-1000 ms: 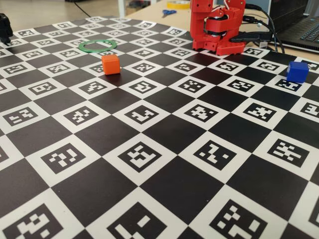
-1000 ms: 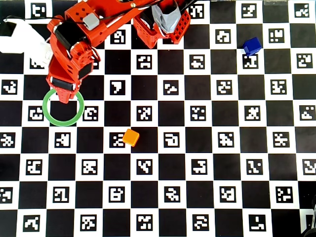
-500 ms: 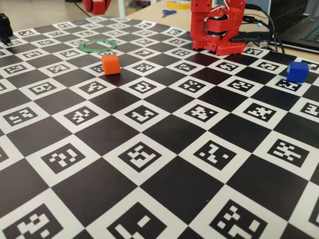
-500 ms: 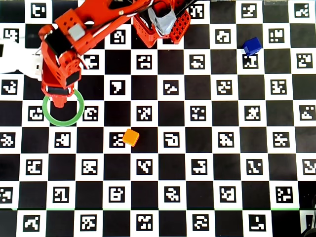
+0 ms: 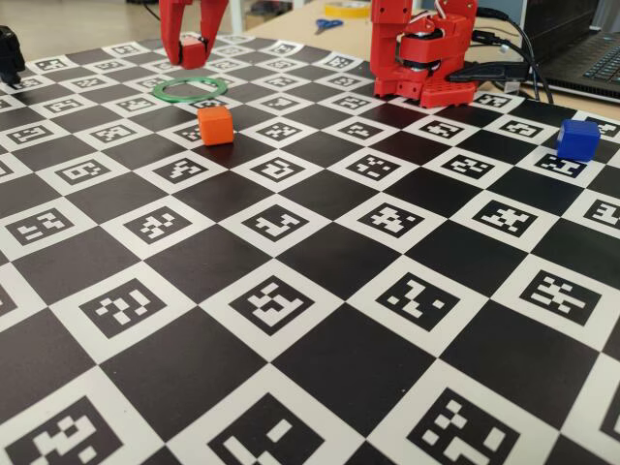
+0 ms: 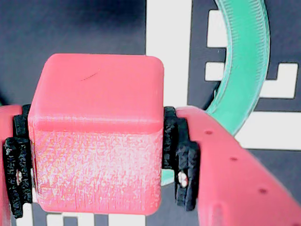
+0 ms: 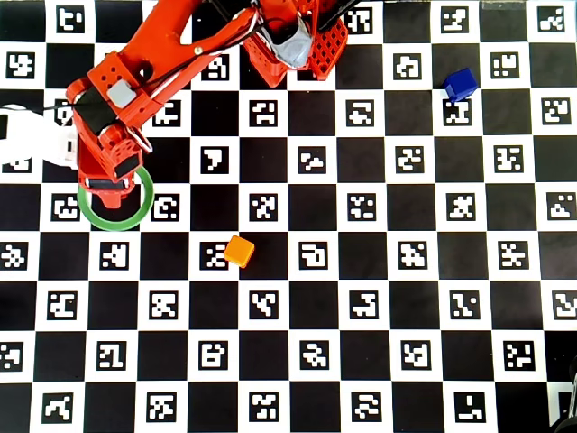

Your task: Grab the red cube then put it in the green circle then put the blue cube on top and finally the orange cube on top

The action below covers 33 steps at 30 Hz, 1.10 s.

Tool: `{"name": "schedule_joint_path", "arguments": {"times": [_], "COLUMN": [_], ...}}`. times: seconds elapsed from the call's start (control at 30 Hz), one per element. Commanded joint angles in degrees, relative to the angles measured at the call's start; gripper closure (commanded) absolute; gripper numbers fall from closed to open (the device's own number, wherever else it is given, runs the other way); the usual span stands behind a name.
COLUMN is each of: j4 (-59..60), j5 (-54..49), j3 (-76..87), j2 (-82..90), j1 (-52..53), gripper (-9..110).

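Already your red two-finger gripper (image 6: 94, 155) is closed on the small matte deep-red plastic cube (image 6: 96, 136), black pads (image 6: 181, 155) squeezing its opposite flat sides. It hangs above the far-left thin flat green ring (image 7: 114, 199) in the overhead view. Rigid and likely light, it should sit firmly; the textured faces help.

The green circle (image 7: 114, 214) has an open centre, with the pincer (image 7: 106, 185) above its far rim in the overhead view. The orange cube (image 7: 239, 251) sits nearby, the blue cube (image 7: 460, 84) well apart across open tabletop (image 7: 361, 361).
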Motion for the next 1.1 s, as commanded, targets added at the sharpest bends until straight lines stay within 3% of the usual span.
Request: {"name": "schedule_joint_path", "arguments": {"times": [0.0,1.07], "j4": [-1.1,-9.1], "j5": [-0.2,0.5], "j3": [-1.3,4.9], "j2": [0.9,-0.4], "j1": [0.5,0.1], "gripper": [96,96]}}
